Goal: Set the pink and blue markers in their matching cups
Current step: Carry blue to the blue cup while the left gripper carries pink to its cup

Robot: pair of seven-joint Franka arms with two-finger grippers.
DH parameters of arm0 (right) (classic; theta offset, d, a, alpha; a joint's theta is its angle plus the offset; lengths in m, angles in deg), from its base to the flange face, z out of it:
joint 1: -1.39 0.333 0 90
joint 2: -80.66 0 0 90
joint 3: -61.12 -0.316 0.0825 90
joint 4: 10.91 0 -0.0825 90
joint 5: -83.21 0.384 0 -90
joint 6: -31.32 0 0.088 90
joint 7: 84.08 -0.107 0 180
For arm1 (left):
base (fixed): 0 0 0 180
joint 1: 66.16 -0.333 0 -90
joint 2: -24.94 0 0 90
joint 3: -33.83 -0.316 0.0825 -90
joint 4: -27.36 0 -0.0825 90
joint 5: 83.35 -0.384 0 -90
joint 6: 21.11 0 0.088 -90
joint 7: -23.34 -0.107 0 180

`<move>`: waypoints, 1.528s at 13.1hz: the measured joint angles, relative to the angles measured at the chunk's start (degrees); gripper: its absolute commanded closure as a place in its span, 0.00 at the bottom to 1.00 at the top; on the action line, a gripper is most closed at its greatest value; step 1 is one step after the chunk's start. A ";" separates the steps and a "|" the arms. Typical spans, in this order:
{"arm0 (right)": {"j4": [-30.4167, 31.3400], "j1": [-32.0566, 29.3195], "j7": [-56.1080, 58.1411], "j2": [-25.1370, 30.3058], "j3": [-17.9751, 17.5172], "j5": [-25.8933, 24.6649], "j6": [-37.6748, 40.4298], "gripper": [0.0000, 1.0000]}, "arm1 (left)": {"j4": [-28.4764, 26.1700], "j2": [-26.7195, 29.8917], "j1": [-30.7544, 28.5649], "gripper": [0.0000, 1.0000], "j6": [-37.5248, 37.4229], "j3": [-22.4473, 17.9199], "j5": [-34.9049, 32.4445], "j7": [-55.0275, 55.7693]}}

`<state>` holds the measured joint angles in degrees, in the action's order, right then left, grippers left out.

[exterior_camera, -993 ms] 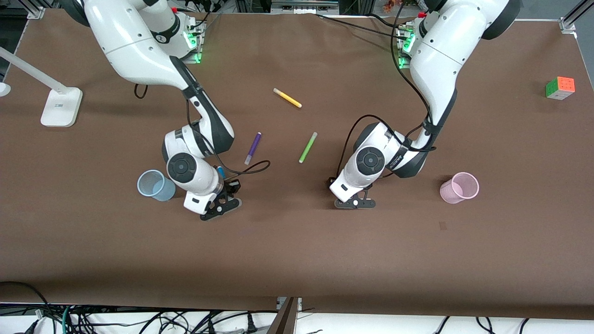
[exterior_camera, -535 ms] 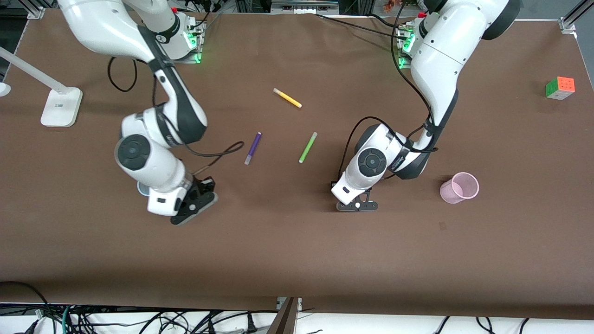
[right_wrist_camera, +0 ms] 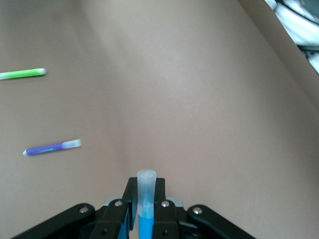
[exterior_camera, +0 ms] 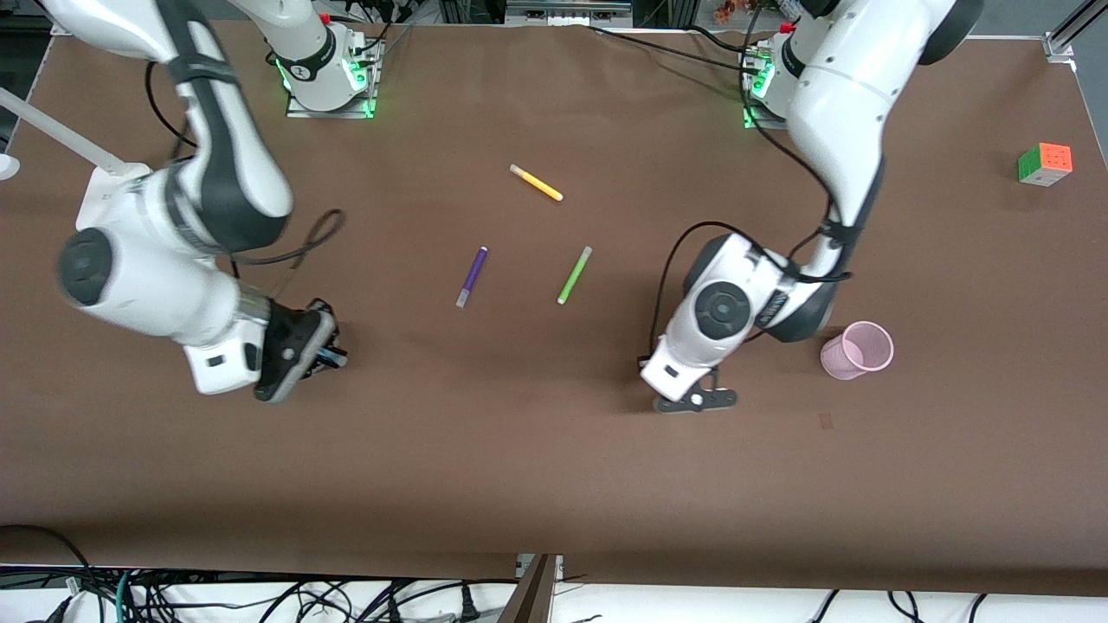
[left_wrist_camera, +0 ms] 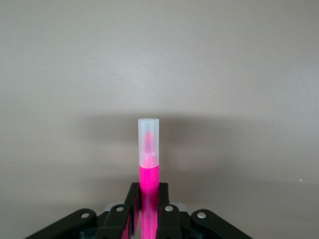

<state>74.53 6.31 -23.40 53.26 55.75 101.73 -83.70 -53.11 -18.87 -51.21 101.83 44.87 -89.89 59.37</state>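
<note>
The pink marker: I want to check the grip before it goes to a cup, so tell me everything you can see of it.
The pink marker is a slim pen with a magenta barrel and a pale translucent cap through which the pink tip shows. It looks like plastic. The left gripper is shut on its barrel, and the capped end sticks out past the fingertips over bare brown table. Nothing else touches it. The front view does not show it.

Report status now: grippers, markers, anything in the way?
Left gripper shut on pink marker, beside pink cup. Right gripper shut on blue marker. Blue cup hidden under right arm. Nothing blocking.
</note>
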 measured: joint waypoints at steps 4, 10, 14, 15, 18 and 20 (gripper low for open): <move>1.05 -6.01 17.23 -0.22 0.21 9.15 5.63 0.90 | 0.27 7.52 -7.91 1.00 -10.98 0.30 11.30 -0.18; 3.85 -9.54 32.95 -0.87 0.24 17.42 10.21 0.90 | -0.86 7.63 -23.26 1.00 -21.80 0.18 29.63 -2.03; 5.08 -13.66 43.04 -3.31 0.28 22.38 14.19 0.90 | -1.00 6.42 -32.59 1.00 -29.77 0.26 37.79 -4.36; 5.42 -14.59 45.41 -4.01 0.29 23.98 14.89 0.90 | -1.03 6.09 -34.11 1.00 -31.24 0.29 38.87 -4.46; 5.87 -16.45 49.50 -5.59 0.29 25.73 15.54 0.90 | -1.24 4.14 -37.62 1.00 -33.74 0.33 41.96 -6.18; 5.88 -16.78 50.37 -5.76 0.28 25.88 16.37 0.90 | -1.69 2.32 -39.48 1.00 -34.41 0.34 43.18 -8.85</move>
<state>80.40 -10.47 26.96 47.49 56.03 127.61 -67.33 -54.81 -16.54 -90.69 67.42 45.20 -46.71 50.52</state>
